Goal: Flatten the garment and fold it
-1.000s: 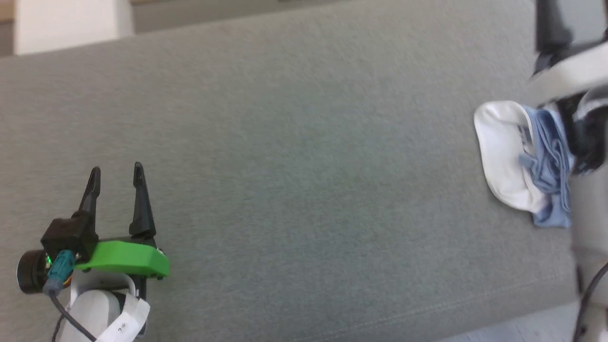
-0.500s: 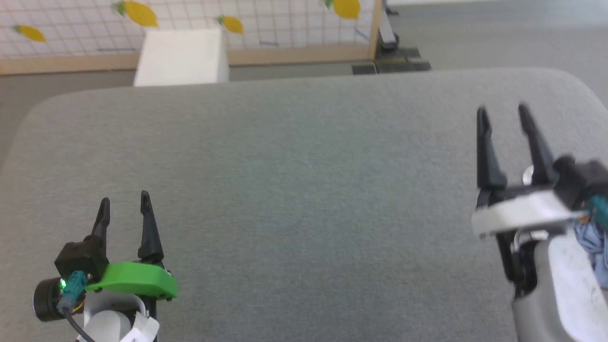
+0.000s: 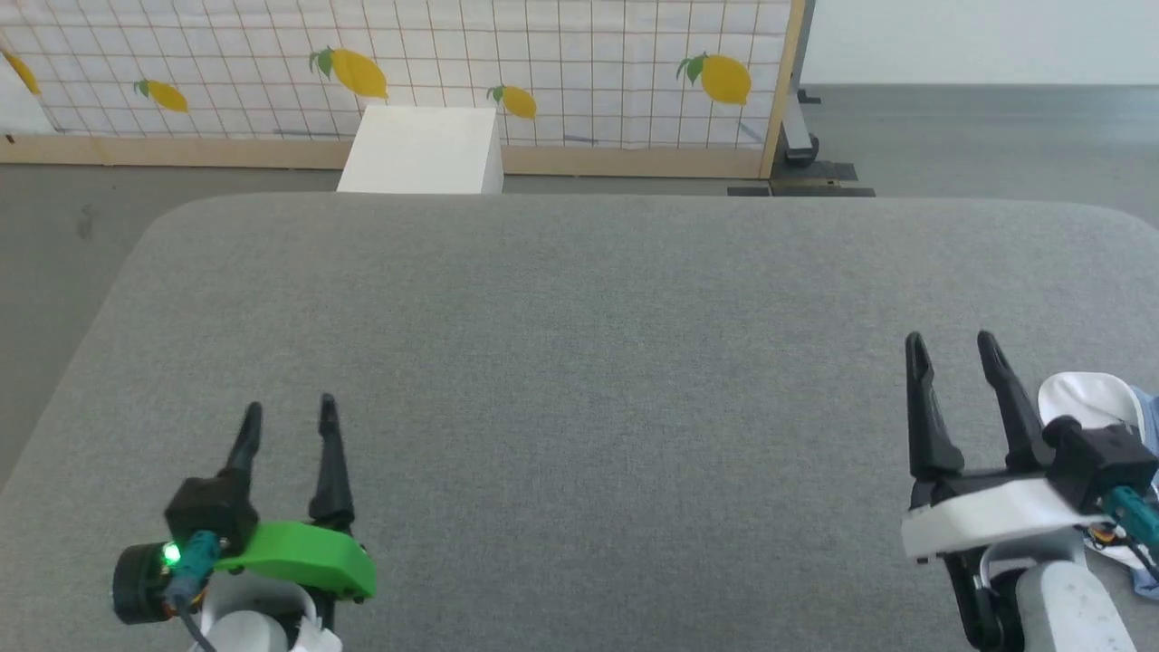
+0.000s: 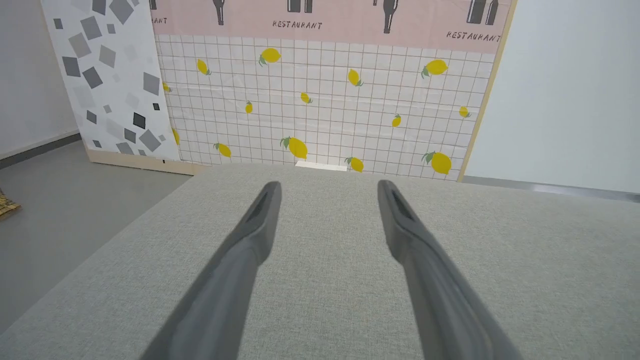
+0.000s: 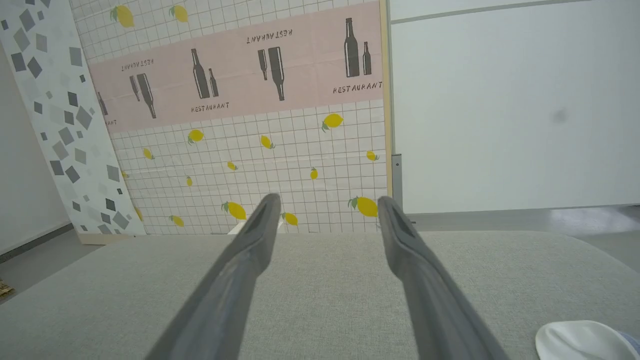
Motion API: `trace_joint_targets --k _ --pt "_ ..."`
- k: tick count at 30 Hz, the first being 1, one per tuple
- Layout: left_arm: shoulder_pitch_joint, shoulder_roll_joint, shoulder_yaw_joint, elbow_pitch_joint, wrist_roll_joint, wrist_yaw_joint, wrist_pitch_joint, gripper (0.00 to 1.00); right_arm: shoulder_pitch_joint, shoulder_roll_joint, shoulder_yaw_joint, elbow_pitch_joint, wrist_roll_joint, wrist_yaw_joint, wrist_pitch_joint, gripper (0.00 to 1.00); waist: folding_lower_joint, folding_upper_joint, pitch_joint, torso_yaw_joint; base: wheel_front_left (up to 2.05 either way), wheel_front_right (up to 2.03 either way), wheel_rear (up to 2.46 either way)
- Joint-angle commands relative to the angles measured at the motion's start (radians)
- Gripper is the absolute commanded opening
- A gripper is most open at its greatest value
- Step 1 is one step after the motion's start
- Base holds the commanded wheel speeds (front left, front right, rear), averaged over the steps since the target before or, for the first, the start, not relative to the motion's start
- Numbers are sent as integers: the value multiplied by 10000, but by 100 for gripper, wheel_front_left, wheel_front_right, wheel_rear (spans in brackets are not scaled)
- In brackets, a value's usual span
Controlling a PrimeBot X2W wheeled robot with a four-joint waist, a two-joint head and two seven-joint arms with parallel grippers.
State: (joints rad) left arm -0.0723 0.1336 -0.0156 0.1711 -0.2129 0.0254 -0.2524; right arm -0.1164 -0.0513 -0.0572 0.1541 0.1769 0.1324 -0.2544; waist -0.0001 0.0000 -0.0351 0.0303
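1. the shirt [image 3: 1082, 398] lay bunched in a heap at the right edge of the grey padded surface [image 3: 579, 362], near its front right corner, just beside the right gripper [image 3: 951, 339] on that gripper's right.
2. its white inside faced up as a rounded lobe at the far end of the heap; light blue cloth showed along the right edge of the head view and lower down beside the gripper's wrist.
3. what showed of the heap ran longer from near to far than from side to side, roughly in line with the right gripper's fingers; the wrist hid part of it and the picture's edge cut off more, so its true long axis could not be told.
4. collar, buttons and hem could not be made out, so which way the shirt pointed could not be told.
5. in the right wrist view the shirt [image 5: 580, 342] showed as a white lobe in the bottom right corner, lying on the surface, apart from the fingers.
6. the right gripper was over the surface with its two dark fingers spread wide and nothing between them, pointing towards the lemon-print panel [image 3: 543, 63].
7. the left gripper [image 3: 290, 407] was at the front left, well apart from the shirt, fingers likewise wide and empty, pointing the same way.
8. a white box [image 3: 421, 149] stood beyond the far edge, in front of the panel.
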Motion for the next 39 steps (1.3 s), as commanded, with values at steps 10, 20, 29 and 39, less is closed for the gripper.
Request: trace_joint_targets --k 10,20,29,39 --pt "6 78 -604 529 302 -285 -59 100 596 10 -131 178 -121 -17 -72 100 1 0 -102 -60 0 0 0" --pt "-69 46 -547 701 64 -284 -73 100 558 10 -124 258 -37 -17 -73 100 1 0 125 -235 0 0 0" --pt "-202 59 -551 763 -8 -284 -83 100 526 10 -113 343 39 -17 -73 100 1 0 201 -273 0 0 0" --pt "-239 62 -551 741 -51 -277 -90 100 502 10 -75 417 70 -17 -74 100 1 0 244 -324 0 0 0"
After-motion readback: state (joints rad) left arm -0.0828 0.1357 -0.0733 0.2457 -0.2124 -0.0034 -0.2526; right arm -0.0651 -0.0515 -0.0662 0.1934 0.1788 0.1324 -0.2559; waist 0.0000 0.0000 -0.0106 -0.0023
